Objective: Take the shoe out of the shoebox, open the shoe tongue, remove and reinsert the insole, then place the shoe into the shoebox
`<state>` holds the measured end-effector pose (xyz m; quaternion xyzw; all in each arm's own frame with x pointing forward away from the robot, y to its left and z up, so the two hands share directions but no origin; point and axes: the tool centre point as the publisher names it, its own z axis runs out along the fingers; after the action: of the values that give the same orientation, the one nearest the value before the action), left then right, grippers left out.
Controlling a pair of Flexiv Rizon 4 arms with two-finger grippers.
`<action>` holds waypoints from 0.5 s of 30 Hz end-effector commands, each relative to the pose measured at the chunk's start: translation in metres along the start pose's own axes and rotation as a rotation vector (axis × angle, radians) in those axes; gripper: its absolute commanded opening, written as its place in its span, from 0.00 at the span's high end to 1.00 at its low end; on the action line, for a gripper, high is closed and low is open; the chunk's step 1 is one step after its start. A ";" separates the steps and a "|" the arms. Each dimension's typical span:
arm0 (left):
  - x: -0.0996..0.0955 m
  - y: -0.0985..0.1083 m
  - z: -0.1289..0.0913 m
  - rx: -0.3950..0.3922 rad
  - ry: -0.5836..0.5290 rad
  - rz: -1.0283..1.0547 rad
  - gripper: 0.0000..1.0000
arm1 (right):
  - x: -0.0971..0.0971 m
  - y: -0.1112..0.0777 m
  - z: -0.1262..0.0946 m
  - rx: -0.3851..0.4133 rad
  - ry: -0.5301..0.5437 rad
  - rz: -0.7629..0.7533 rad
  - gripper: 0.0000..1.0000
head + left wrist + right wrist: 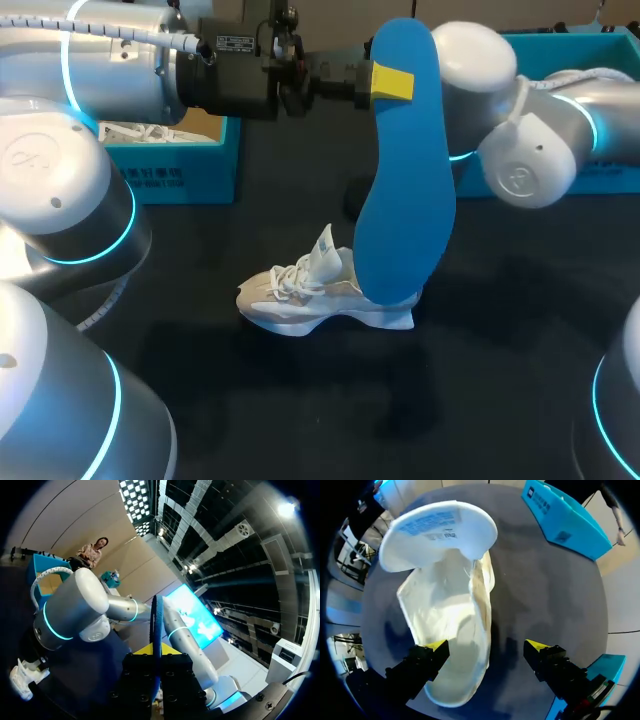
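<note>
Blue insole (400, 170) pinched in left gripper (156, 649); right gripper (487, 646) gapes over label-tongued shoe (445, 605).

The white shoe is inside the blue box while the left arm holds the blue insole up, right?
Not quite. The white shoe is out on the table, not inside a box, as the head view shows. The left gripper does hold the blue insole up.

The insole (400, 170) is seen as matt blue foam, the shoe (310, 295) as soft white woven cloth, the bench (490, 400) as dark and matt, the left arm (60, 190) as smooth, glossy casing.
</note>
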<state>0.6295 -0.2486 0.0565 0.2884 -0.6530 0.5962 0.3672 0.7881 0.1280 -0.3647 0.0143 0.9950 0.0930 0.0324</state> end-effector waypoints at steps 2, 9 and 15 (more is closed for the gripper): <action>0.000 0.001 0.000 0.001 -0.002 -0.001 1.00 | -0.005 0.008 0.023 0.007 0.020 0.000 0.00; 0.000 0.001 0.000 0.001 -0.002 -0.001 1.00 | -0.011 0.006 0.035 0.035 0.050 0.011 0.00; 0.000 0.001 0.000 0.001 -0.002 -0.001 1.00 | -0.014 0.005 0.041 0.039 0.070 0.006 0.22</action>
<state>0.6295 -0.2486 0.0565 0.2884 -0.6530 0.5962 0.3672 0.8004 0.1363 -0.3988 0.0154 0.9970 0.0759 0.0007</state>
